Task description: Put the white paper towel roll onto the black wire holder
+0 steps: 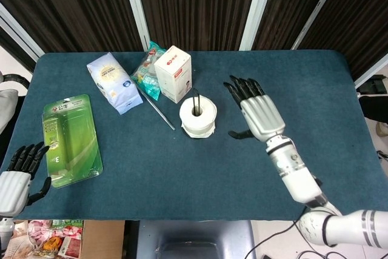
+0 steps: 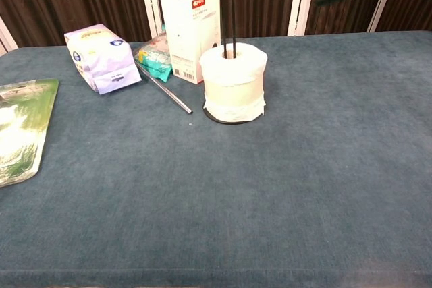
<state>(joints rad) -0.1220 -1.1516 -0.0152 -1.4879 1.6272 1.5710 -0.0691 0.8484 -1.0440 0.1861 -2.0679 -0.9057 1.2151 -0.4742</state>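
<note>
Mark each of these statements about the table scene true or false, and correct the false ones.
1. The paper towel roll sits on the black wire holder, whose post rises through its core. True.
2. The right hand grips the roll. False: it is apart from the roll, to one side, fingers spread and holding nothing.
3. The white box stands upright behind the roll. True.
4. The metal rod leans against the roll. False: it lies flat on the table, apart from the roll.
5. The left hand holds the green package. False: it is beside the package, empty.
</note>
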